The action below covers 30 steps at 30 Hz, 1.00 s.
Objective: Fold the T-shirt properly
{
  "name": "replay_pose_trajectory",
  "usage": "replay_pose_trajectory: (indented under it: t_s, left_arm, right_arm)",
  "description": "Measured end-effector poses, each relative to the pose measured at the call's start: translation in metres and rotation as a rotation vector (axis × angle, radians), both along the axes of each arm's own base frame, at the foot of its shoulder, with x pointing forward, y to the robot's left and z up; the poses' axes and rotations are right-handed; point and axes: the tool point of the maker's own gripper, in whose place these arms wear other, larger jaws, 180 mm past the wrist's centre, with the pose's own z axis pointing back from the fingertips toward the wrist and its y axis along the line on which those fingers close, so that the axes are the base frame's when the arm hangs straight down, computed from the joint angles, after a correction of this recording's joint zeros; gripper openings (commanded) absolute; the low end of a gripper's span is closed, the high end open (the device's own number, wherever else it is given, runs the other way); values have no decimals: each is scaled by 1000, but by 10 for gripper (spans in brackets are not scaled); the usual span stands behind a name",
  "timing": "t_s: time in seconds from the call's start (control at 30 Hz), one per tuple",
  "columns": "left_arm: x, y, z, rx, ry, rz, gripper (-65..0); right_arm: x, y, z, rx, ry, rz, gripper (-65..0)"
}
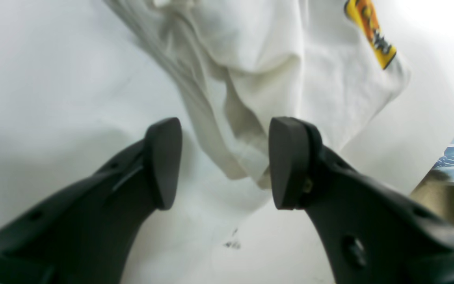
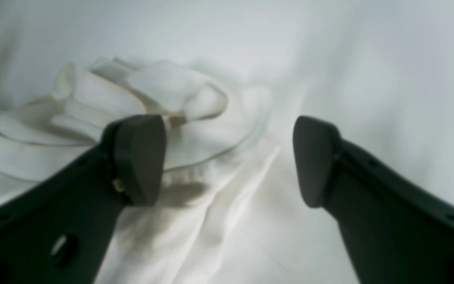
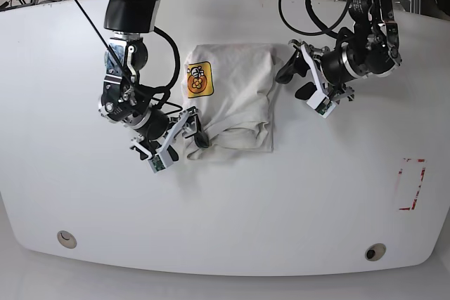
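T-shirt (image 3: 232,96) lies partly folded and bunched mid-surface (image 3: 281,209), both grippers flanking it with jaws wide and empty: left gripper (image 3: 301,81) beside its far-side edge, right gripper (image 3: 188,130) at its rumpled lower corner, seemingly between folds, next needing fresh edge grips

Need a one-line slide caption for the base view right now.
Two open grippers, left and right, flank a partly folded white T-shirt on the white table.

white T-shirt (image 3: 235,96), yellow-orange graphic (image 3: 199,80), seemingly black-outlined
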Motion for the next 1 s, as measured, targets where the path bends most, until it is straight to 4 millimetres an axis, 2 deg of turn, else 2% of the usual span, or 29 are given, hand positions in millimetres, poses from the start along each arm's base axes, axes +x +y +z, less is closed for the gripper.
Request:
replay_pose_trajectory:
  t_s: [0.17, 0.27, 0.53, 0.6, 0.8, 1.0]
  left_arm:
    - [2, 1, 1, 2, -5, 2, -318]
    - [9, -1, 7, -3, -26, 3, -318]
    - [58, -10, 32, -70, -116, 27, -317]
    - [70, -14, 36, -111, -116, 47, -296]
    - [96, -22, 23, -177, -41, 103, -149]
    - [107, -35, 10, -239, 32, 134, -139]
  right_arm:
    - [-2, -2, -11, 0, 30, 5, -507]
    - [0, -4, -10, -2, 27, 1, -572]
    - [5, -1, -3, 8, 8, 2, -569]
    - [4, -1, -4, 8, 10, 2, -569]
    - [3, -3, -5, 6, 12, 0, -569]
    - [2, -1, -6, 8, 14, 2, -569]
